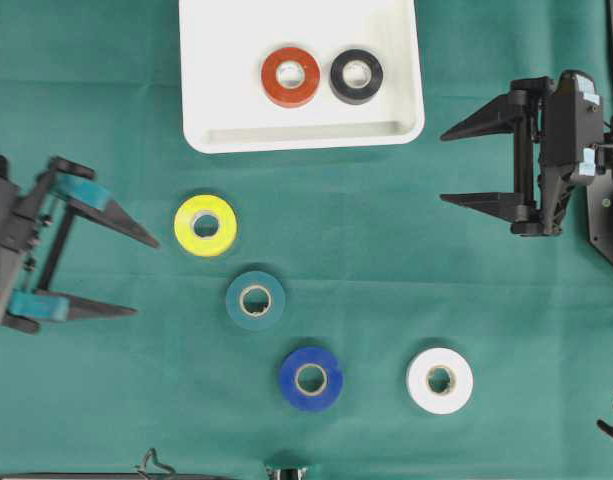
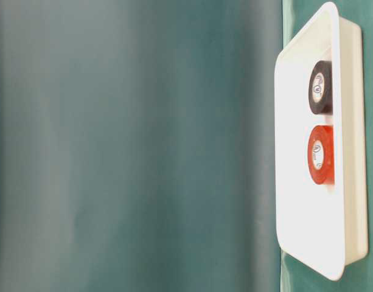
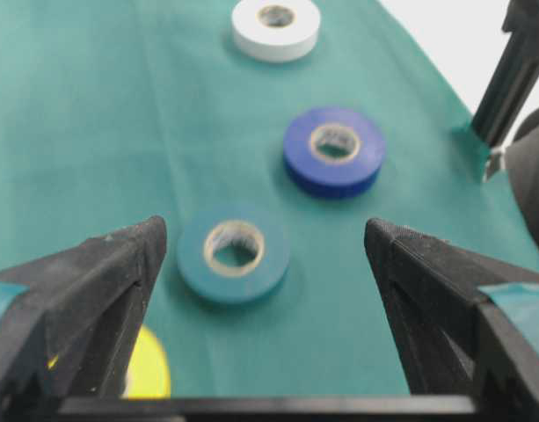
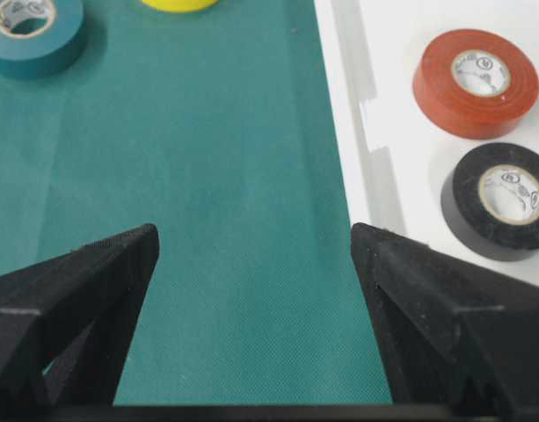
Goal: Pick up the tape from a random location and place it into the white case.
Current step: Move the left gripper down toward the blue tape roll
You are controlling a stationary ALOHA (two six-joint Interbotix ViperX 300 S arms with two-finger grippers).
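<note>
The white case [image 1: 216,100] lies at the top centre of the green cloth, and a red tape [image 1: 290,76] and a black tape [image 1: 356,76] lie flat inside it. Four more rolls lie on the cloth: yellow [image 1: 206,225], teal [image 1: 255,300], blue [image 1: 311,378] and white [image 1: 439,380]. My left gripper [image 1: 146,275] stands open at the left, empty, its tips just left of the yellow and teal rolls. The right gripper [image 1: 444,165] stands open and empty right of the case. The left wrist view shows the teal tape [image 3: 234,252] ahead between the fingers.
The table-level view shows the white case [image 2: 350,152] side-on with both rolls in it. The black frame of an arm stand [image 1: 611,230] sits at the right edge. Green cloth covers the whole table.
</note>
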